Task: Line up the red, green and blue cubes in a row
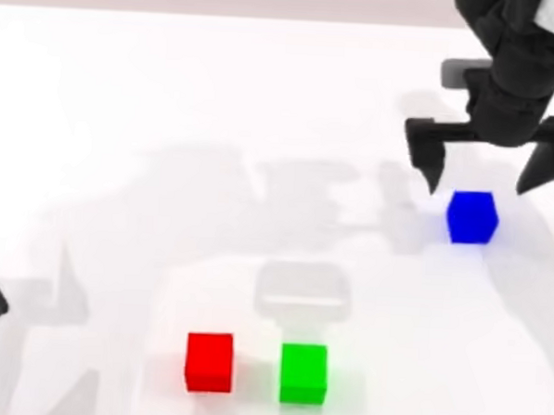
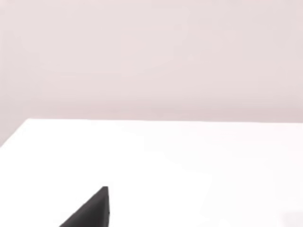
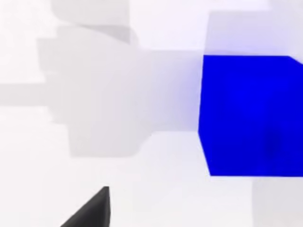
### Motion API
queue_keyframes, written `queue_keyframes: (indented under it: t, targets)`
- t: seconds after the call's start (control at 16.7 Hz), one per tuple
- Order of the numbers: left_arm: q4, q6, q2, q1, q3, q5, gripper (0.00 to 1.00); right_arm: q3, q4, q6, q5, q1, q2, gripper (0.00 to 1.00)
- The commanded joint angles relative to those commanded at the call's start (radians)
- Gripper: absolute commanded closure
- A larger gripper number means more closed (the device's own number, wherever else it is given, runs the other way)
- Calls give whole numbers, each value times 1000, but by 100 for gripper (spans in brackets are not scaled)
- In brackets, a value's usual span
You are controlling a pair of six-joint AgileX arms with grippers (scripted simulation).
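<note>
- The red cube [image 1: 209, 361] and the green cube [image 1: 304, 373] lie nearest the camera, at the front of the white counter [image 1: 121, 162]. They sit side by side with a small gap, red on the left and green on the right.
- At the far left edge only a dark bit of the left arm shows. It looks parked. I cannot tell if its pincer is wide or narrow.
- The blue cube [image 1: 472, 217] sits alone, farther back and toward the right, well apart from the other two.
- The right pincer [image 1: 483, 176] hangs just behind and above the blue cube. Its two black fingers are spread wide, wider than the cube, and hold nothing.
- In the right wrist view the blue cube [image 3: 251, 116] looks big and close, with one black fingertip [image 3: 92, 210] low in the picture.
- I think the cubes are hard and light, with flat smooth sides. They may slip a bit, so squeeze two flat sides across from each other, near the middle.
- Count: one red cube, one green cube, one blue cube. That makes three cubes. There are two arms.
- Two cubes already make the start of a row. I think the blue one needs to go next to the green one.
</note>
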Motion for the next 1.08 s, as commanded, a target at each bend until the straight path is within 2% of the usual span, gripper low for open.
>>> queue_keyframes:
  t: [0.42, 0.84, 1.08]
  targets:
    - [0, 0, 0, 0, 0, 0, 0, -6, 17, -20, 0, -20, 8, 0]
    - [0, 0, 0, 0, 0, 0, 0, -177, 278, -19, 0, -20, 91, 0]
    - [0, 0, 0, 0, 0, 0, 0, -199, 305, -19, 0, -20, 103, 0]
